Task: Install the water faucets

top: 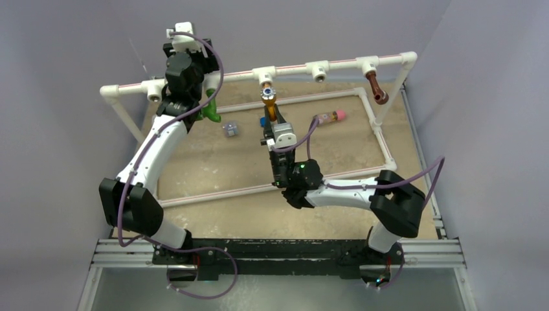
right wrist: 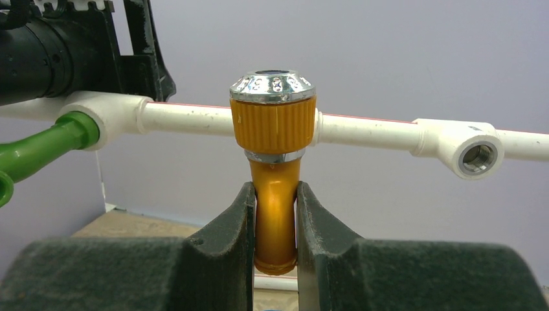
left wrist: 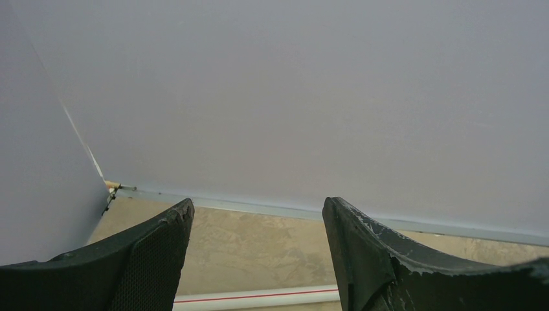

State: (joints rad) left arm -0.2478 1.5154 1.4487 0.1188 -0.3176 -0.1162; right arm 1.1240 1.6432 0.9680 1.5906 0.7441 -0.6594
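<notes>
- Right gripper (right wrist: 274, 227) was clamped on the orange faucet (right wrist: 274, 123), upright just in front of the white pipe rail (right wrist: 188, 118).
- Green faucet (right wrist: 39, 146) sat in the left tee (right wrist: 107, 113), dark brown faucet (top: 376, 87) hung far right.
- Left gripper (left wrist: 256, 223) was spread apart, holding nothing.

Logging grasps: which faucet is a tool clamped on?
The orange faucet, clamped in the right tool; the green faucet and brown faucet hang from the pipe ungripped.

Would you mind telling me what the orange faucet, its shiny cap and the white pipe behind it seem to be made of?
The orange faucet looks like glossy moulded plastic: soft highlights, ribbed collar. Its cap is mirror-bright chrome; metal or plated plastic, I cannot tell. The white pipe looks like matte plastic, faintly scuffed.
</notes>
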